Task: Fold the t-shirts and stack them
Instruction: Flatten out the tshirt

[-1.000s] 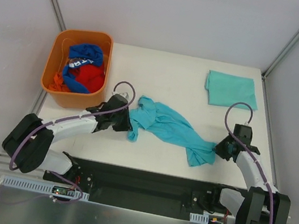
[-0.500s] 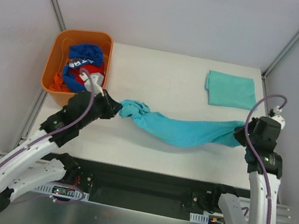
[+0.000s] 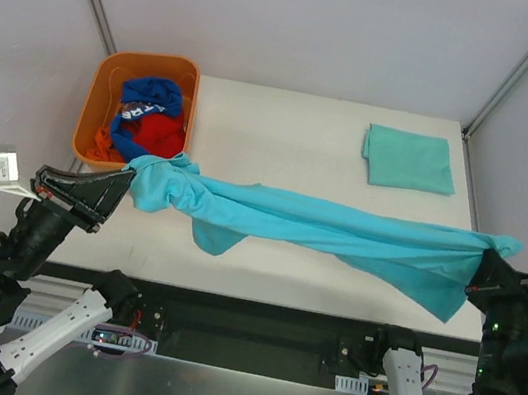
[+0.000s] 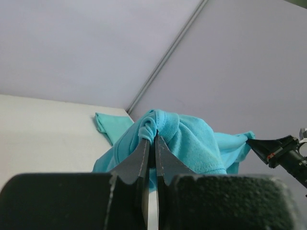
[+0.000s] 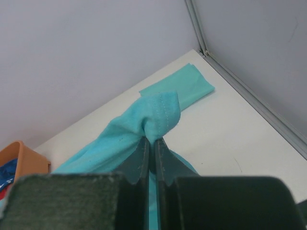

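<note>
Top external view shows a teal t-shirt [image 3: 339, 232] pulled out long and held up over the white table [image 3: 285, 130], stretched between the two arms. The left gripper [image 3: 127, 180] pinches one bunched end close to the orange basket [image 3: 96, 109]. The right gripper [image 3: 478, 279] pinches the other end by the table's near right corner. Both pairs of fingers are squeezed tight on the cloth, and each wrist camera shows a lump of teal cloth poking out past the closed tips. Loose flaps of the shirt hang down near each end. A second teal t-shirt [image 3: 409, 159] lies folded flat at the far right corner of the table. A blue garment [image 3: 150, 92] and a red garment [image 3: 158, 131] sit in the basket.
</note>
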